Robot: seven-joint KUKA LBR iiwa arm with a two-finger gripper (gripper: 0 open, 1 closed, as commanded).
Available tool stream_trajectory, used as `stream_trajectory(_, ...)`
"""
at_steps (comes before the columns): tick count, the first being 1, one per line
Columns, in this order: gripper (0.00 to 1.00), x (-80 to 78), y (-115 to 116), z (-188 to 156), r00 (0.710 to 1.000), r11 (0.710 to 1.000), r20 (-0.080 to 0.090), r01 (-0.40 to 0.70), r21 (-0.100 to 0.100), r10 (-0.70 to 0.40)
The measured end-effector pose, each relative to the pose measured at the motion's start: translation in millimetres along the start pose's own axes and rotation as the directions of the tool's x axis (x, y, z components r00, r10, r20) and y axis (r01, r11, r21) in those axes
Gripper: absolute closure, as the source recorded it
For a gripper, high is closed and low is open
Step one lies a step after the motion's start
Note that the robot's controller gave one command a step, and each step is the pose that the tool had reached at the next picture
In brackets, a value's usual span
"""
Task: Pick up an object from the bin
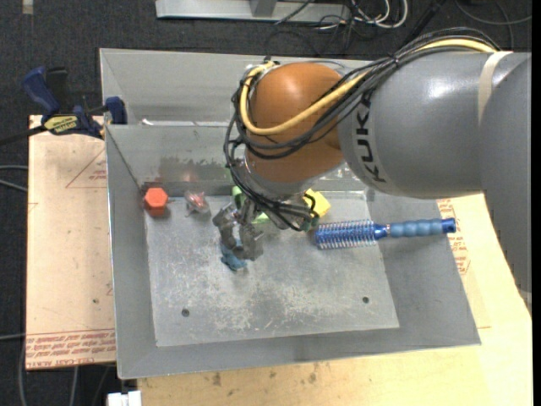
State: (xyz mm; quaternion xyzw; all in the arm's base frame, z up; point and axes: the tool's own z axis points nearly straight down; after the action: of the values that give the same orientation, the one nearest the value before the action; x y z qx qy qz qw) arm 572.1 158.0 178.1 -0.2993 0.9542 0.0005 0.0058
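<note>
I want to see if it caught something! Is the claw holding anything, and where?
It cannot be told. The gripper is right over a small blue thing near the bin's middle.

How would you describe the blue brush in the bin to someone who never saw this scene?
In the grey metal bin, look at the right part of the floor. The blue brush lies there, bristles toward the middle, handle toward the right wall. Unlike the small yellow piece next to it, it is long and thin.
</note>
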Motion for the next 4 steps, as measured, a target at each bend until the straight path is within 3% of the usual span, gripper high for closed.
stream_trajectory(1, 1.0, 102.1, -8, -18, 0.984, 0.984, -0.013, 0.179, -0.005, -0.18)
stream_trajectory(2, 1.0, 81.3, 9, 26, 0.998, 0.998, -0.012, 0.064, -0.007, -0.064)
stream_trajectory(3, 0.0, 81.2, 8, 25, 0.998, 0.998, -0.01, 0.063, -0.005, -0.063)
stream_trajectory(4, 0.0, 105.9, -41, 70, 1.0, 1.0, -0.015, -0.001, -0.004, 0.001)
